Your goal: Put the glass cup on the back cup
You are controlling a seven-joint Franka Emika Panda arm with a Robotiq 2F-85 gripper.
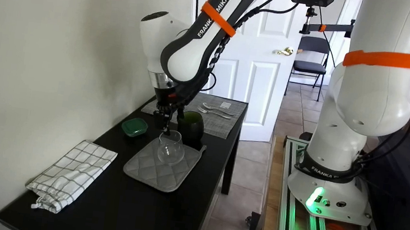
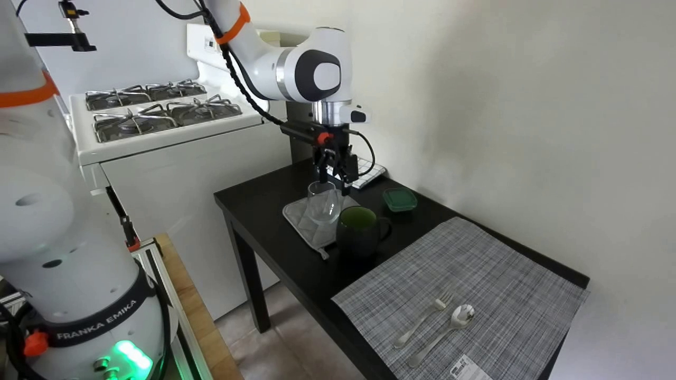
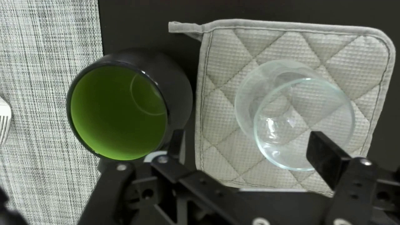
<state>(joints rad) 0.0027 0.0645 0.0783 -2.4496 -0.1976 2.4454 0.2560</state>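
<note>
The glass cup, a clear tumbler, stands upright on a grey quilted pot holder in both exterior views (image 1: 171, 153) (image 2: 324, 207) and in the wrist view (image 3: 275, 125). The back cup, dark with a green inside, stands upright beside the pot holder (image 1: 192, 129) (image 2: 353, 238) (image 3: 178, 87); its handle shows in an exterior view. My gripper (image 1: 169, 121) (image 2: 334, 183) is open and empty, at about the height of the glass rim. In the wrist view (image 3: 250, 142) one fingertip overlaps the glass rim and the other overlaps the back cup's side. I cannot tell whether either touches.
The pot holder (image 3: 225, 156) lies on the black table (image 1: 127, 207). A small green container (image 1: 134, 126) (image 2: 400, 200) stands near the wall. A checked towel (image 1: 75, 171) lies along the wall side. A grey placemat (image 2: 491, 285) holds a fork (image 2: 422, 319) and a spoon (image 2: 441, 338).
</note>
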